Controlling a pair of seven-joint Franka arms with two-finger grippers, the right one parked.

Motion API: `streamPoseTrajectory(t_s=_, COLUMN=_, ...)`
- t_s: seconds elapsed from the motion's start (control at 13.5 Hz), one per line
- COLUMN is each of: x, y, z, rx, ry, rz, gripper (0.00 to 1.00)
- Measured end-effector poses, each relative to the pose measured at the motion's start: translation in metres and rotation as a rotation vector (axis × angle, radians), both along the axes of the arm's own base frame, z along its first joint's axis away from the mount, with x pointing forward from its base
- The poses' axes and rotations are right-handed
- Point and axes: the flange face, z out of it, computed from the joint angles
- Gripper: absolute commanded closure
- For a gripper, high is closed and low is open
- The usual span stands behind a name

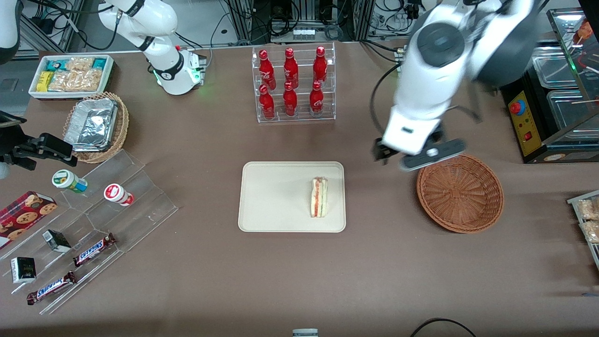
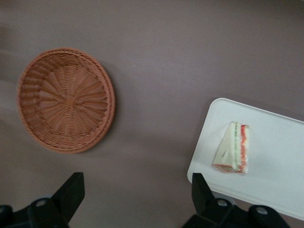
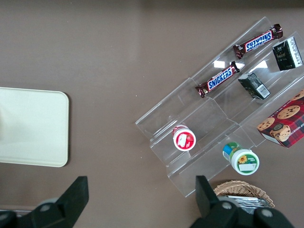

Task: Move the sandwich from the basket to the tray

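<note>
The sandwich (image 1: 319, 197), a pale wedge with a red-orange and green stripe, lies on the cream tray (image 1: 276, 196) at the tray's end toward the basket; it also shows in the left wrist view (image 2: 232, 154) on the tray (image 2: 275, 175). The reddish-brown wicker basket (image 1: 460, 193) holds nothing and shows in the left wrist view (image 2: 66, 99). My left gripper (image 1: 384, 157) hangs high above the bare table between tray and basket, farther from the front camera than both. It is open and holds nothing; its fingertips (image 2: 72, 190) stand wide apart.
A clear rack of red cola bottles (image 1: 293, 84) stands farther back than the tray. A tan basket with foil trays (image 1: 96, 126), a white bin of snacks (image 1: 72, 75) and a clear stepped display (image 1: 84, 234) lie toward the parked arm's end. A black machine (image 1: 552, 93) stands toward the working arm's end.
</note>
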Motion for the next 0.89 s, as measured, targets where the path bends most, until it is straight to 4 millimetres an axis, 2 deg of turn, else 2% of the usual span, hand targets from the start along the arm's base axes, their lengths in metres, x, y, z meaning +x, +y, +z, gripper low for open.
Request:
streamPoseTrajectory(t_s=0.15, x=0.006, y=0.037, z=0.009, rx=0.007, ry=0.022, rz=-0.030, gripper=0.00)
streamPoseTrajectory(t_s=0.3, x=0.015, y=0.076, z=0.009, rx=-0.007, ry=0.057, rz=-0.072, gripper=0.00)
streamPoseTrajectory(t_s=0.52, x=0.029, y=0.149, z=0.015, rx=-0.058, ry=0.093, rz=-0.128, gripper=0.00)
streamPoseTrajectory(t_s=0.67, x=0.030, y=0.189, z=0.021, rx=-0.074, ry=0.104, rz=-0.179, gripper=0.00)
streamPoseTrajectory(t_s=0.74, x=0.030, y=0.201, z=0.023, rx=-0.084, ry=0.104, rz=-0.208, gripper=0.00)
streamPoseTrajectory(t_s=0.89, x=0.031, y=0.209, z=0.025, rx=-0.127, ry=0.102, rz=-0.242, gripper=0.00)
